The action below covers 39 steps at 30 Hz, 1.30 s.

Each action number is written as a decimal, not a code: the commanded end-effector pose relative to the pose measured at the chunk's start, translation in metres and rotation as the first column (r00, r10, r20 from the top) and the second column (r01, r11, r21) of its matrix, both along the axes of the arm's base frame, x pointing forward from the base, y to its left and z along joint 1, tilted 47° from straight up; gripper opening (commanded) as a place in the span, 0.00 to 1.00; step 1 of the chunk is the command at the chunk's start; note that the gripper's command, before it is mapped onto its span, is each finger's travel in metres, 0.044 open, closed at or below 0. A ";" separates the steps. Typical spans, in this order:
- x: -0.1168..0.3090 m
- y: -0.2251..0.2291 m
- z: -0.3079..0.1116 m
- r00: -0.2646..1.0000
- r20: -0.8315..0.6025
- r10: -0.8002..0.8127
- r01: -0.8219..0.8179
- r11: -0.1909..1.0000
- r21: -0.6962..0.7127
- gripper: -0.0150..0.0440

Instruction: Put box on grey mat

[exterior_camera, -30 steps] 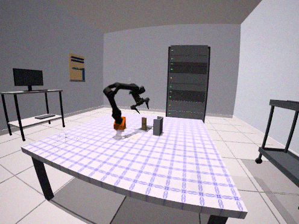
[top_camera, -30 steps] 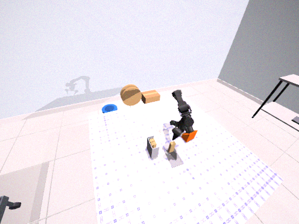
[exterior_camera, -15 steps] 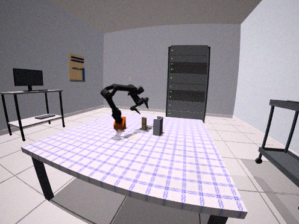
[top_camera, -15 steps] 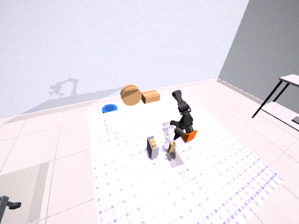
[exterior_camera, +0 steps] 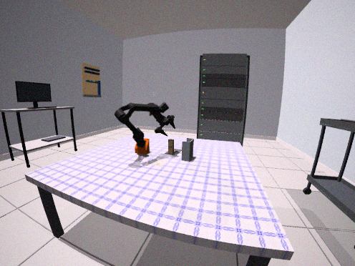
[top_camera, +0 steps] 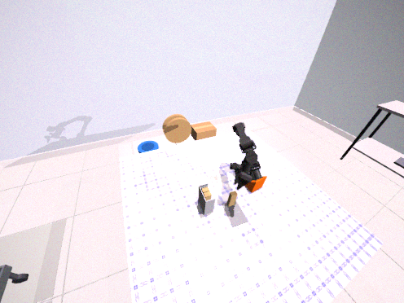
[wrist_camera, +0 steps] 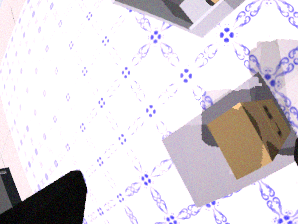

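Brown box point(top_camera: 232, 199) point(exterior_camera: 171, 146) point(wrist_camera: 239, 145) upright on mat point(top_camera: 239, 221) point(wrist_camera: 186, 167), bin point(top_camera: 207, 204) point(exterior_camera: 187, 150) point(wrist_camera: 201, 30) nearby — code (perhaps shadowed) unreadable.
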<state>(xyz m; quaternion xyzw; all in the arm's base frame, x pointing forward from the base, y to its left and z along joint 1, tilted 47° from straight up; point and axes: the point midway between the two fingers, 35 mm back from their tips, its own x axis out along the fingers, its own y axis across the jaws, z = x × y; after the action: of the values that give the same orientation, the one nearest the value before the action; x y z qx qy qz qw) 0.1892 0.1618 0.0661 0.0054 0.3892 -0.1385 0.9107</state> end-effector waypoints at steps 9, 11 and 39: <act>0.000 -0.003 0.000 0.989 -0.053 0.136 -0.138 0.990 -0.033 1.00; 0.000 -0.004 0.000 0.983 -0.067 0.172 -0.175 0.984 -0.042 1.00; 0.002 -0.010 0.003 0.815 -0.215 0.538 -0.566 0.818 -0.103 1.00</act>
<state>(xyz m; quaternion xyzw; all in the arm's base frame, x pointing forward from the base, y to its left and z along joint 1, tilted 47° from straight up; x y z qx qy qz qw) 0.1907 0.1536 0.0682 -0.1742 0.4360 0.0728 0.8799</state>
